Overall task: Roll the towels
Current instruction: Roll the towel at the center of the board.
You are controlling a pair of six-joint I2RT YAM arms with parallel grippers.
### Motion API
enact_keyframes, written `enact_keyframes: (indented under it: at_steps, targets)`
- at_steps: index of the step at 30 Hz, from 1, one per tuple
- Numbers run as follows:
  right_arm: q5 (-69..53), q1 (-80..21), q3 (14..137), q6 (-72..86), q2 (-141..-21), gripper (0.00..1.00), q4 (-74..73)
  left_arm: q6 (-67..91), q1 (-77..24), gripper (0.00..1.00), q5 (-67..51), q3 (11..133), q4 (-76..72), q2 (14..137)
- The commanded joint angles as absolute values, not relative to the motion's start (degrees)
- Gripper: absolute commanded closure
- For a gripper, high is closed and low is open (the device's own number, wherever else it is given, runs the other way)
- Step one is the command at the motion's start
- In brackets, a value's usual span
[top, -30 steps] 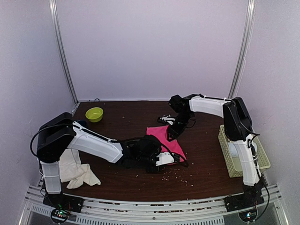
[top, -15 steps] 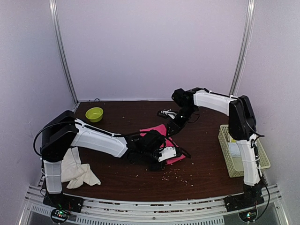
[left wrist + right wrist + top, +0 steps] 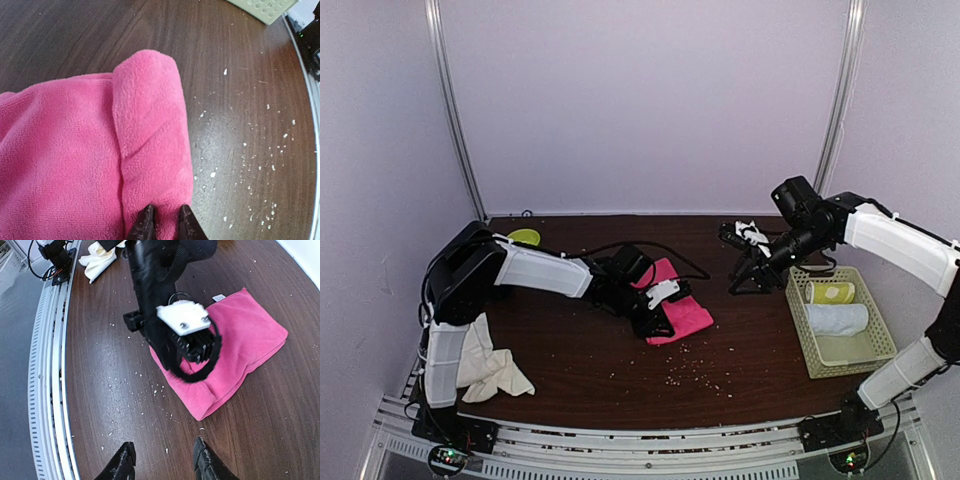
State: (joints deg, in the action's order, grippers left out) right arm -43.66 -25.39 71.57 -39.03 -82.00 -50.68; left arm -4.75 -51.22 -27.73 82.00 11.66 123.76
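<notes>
The pink towel [image 3: 688, 316] lies folded mid-table, its right edge doubled over into a thick fold [image 3: 150, 125]. My left gripper [image 3: 166, 227] is shut on that fold at its near end, with pink cloth pinched between the black fingertips [image 3: 146, 224]; from above the left gripper [image 3: 656, 310] sits on the towel's left side. My right gripper [image 3: 162, 450] is open and empty over bare wood, right of the towel [image 3: 245, 345] and apart from it, near the basket [image 3: 748, 262]. The cream towel [image 3: 485, 365] lies crumpled at the front left beside the left arm's base.
A pale green basket [image 3: 798, 320] at the right edge holds a white towel roll [image 3: 840, 318] and a yellow-green roll [image 3: 832, 293]. A green bowl [image 3: 525, 237] shows at the back left behind the left arm. Crumbs [image 3: 695, 372] dot the wood in front of the pink towel.
My right gripper has let go of the pink towel's far corner, opened and drawn back right toward the basket. The left arm swung toward the back, still gripping the towel.
</notes>
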Motion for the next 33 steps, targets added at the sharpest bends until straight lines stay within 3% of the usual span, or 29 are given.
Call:
enact_keyframes:
  at_steps: [1, 4, 8, 13, 28, 33]
  targets:
    - [-42.18, -26.5, 70.27, -51.53, -82.63, 0.58, -55.18, 1.83, -47.77, 0.81, -40.86, 81.25, 11.1, 127.07]
    - [-39.23, -28.73, 68.01, -51.85, -83.18, 0.58, -53.52, 4.97, -45.81, 0.81, -45.55, 82.0, 9.55, 128.29]
    - [-27.07, -35.81, 60.57, -46.12, -82.64, 0.53, -37.22, 7.09, -44.83, 0.81, -49.09, 83.22, 9.08, 129.81]
    - [-16.37, -43.7, 61.12, -46.42, -88.82, 0.49, -27.59, 6.68, -44.68, 0.81, -48.63, 83.79, 10.08, 130.94]
    - [-5.84, -48.81, 58.34, -54.29, -101.64, 0.46, -10.81, 6.79, -43.6, 0.82, -49.05, 83.52, 10.41, 131.49]
    - [-4.66, -48.87, 57.65, -56.06, -104.63, 0.53, -8.7, 6.4, -43.52, 0.82, -49.04, 83.35, 10.99, 131.66]
